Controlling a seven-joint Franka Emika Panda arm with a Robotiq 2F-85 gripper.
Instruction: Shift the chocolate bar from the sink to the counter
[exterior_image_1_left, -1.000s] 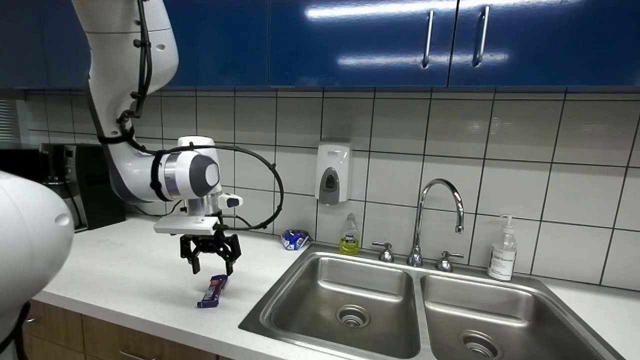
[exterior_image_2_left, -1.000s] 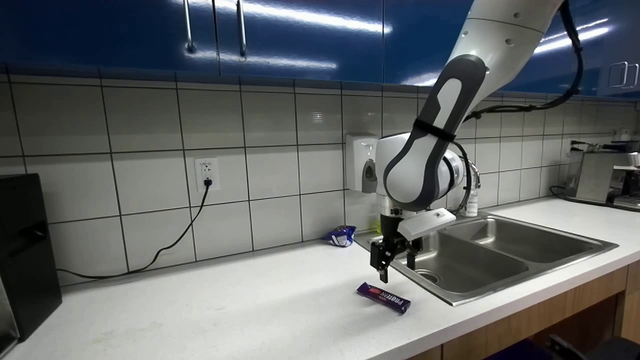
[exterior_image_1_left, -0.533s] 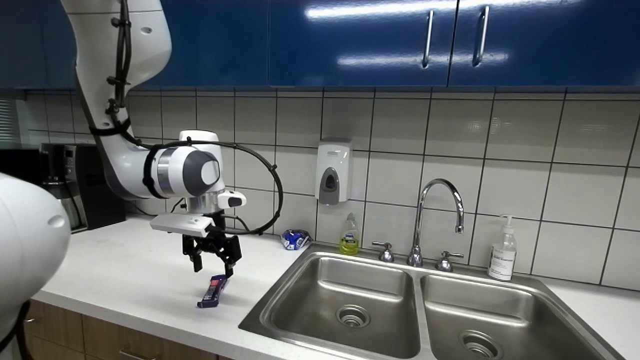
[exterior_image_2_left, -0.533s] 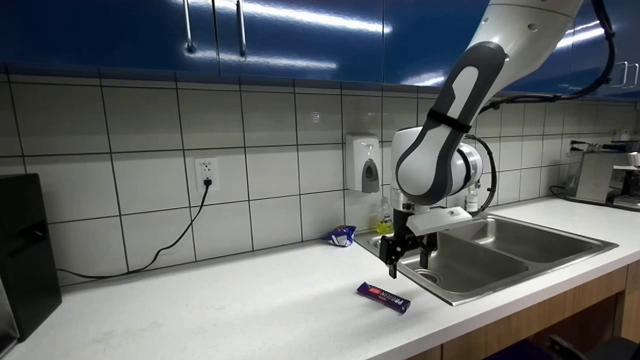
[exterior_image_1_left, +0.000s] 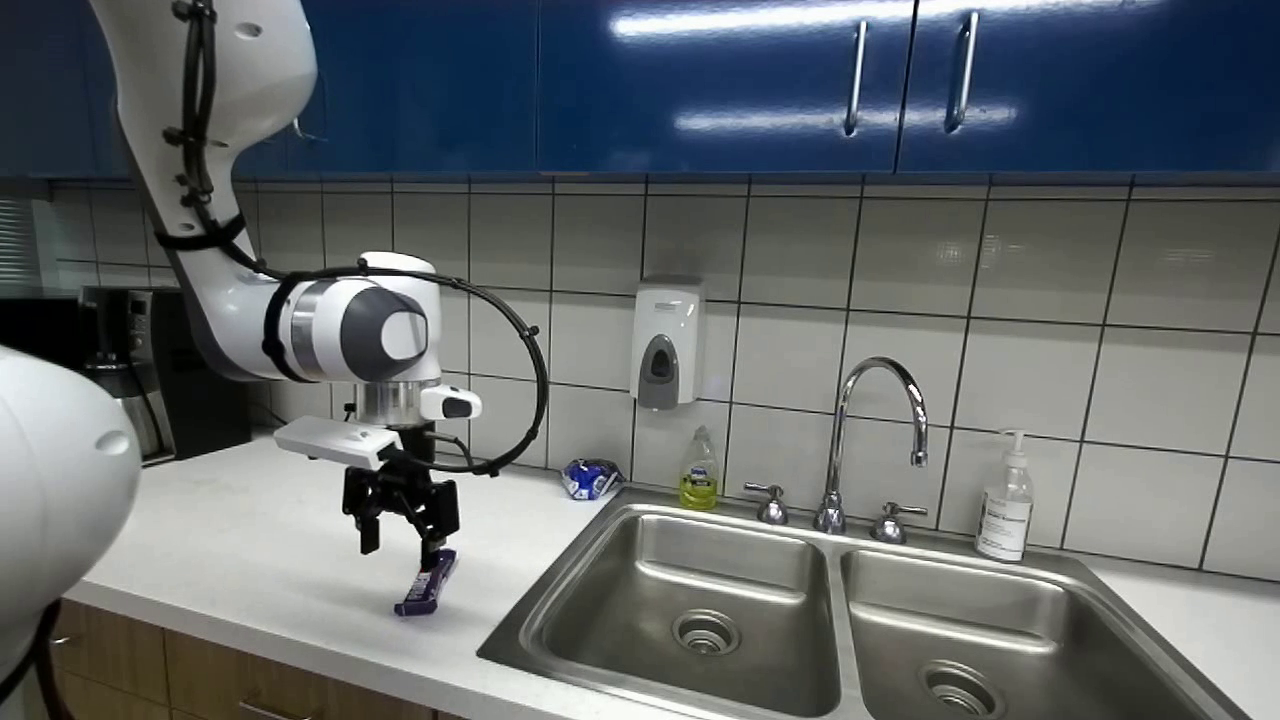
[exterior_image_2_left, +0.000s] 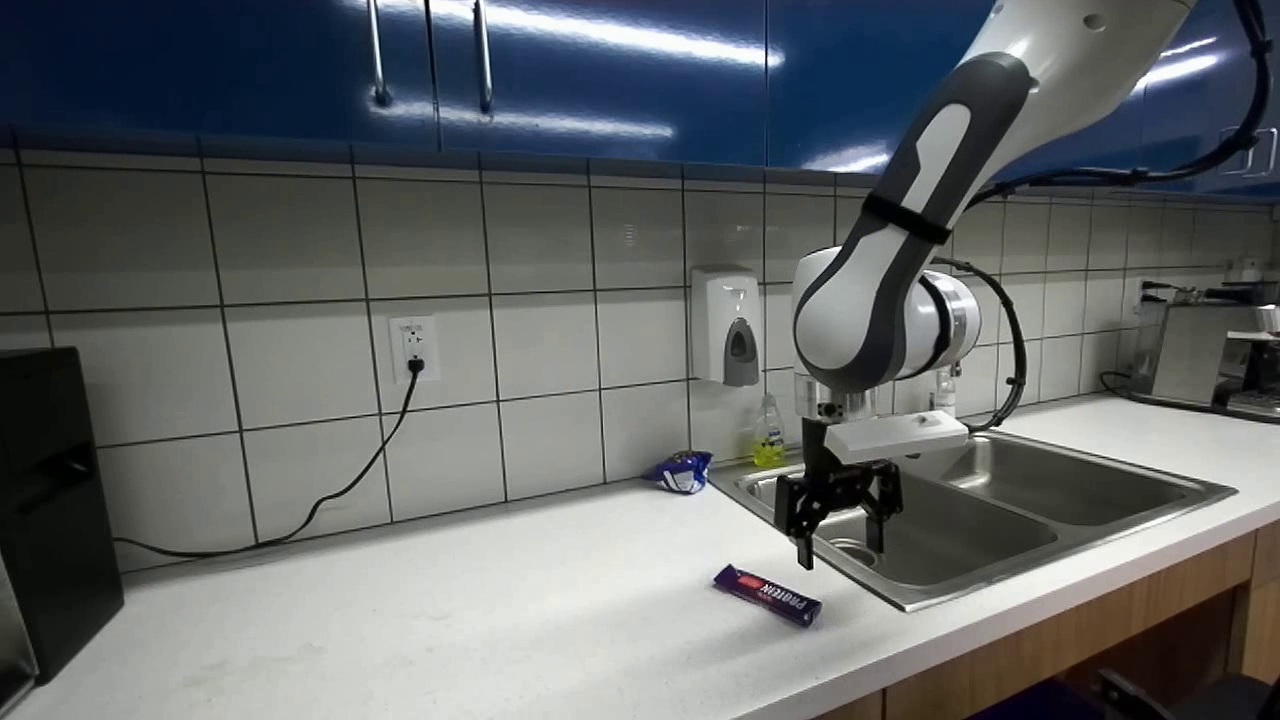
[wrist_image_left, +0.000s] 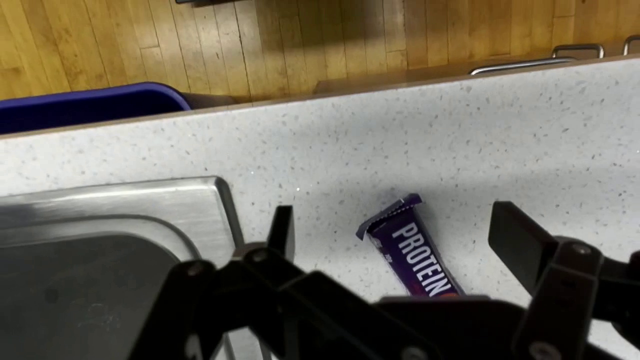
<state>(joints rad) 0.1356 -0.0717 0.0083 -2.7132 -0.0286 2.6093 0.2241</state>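
Note:
The chocolate bar, in a purple wrapper with white lettering, lies flat on the counter left of the sink in an exterior view (exterior_image_1_left: 425, 588). It also shows in an exterior view (exterior_image_2_left: 768, 596) and in the wrist view (wrist_image_left: 415, 255). The white counter (exterior_image_1_left: 250, 540) runs beside the steel double sink (exterior_image_1_left: 840, 620). My gripper (exterior_image_1_left: 401, 552) is open and empty, a little above the counter near the bar. In the wrist view the bar shows between the spread fingers (wrist_image_left: 395, 222), slanted. The gripper body hides the bar's lower part there.
A small blue item (exterior_image_1_left: 591, 479) lies by the wall. A yellow-green soap bottle (exterior_image_1_left: 699, 485), the chrome tap (exterior_image_1_left: 840, 440) and a white pump bottle (exterior_image_1_left: 1005, 515) stand behind the basins. A black appliance (exterior_image_2_left: 60, 520) stands on the counter. The sink's rim corner (wrist_image_left: 200, 207) is close to the bar.
The gripper has moved toward the counter's front edge, leftward in one exterior picture and rightward in the opposite one. It stays open. The bar has not moved.

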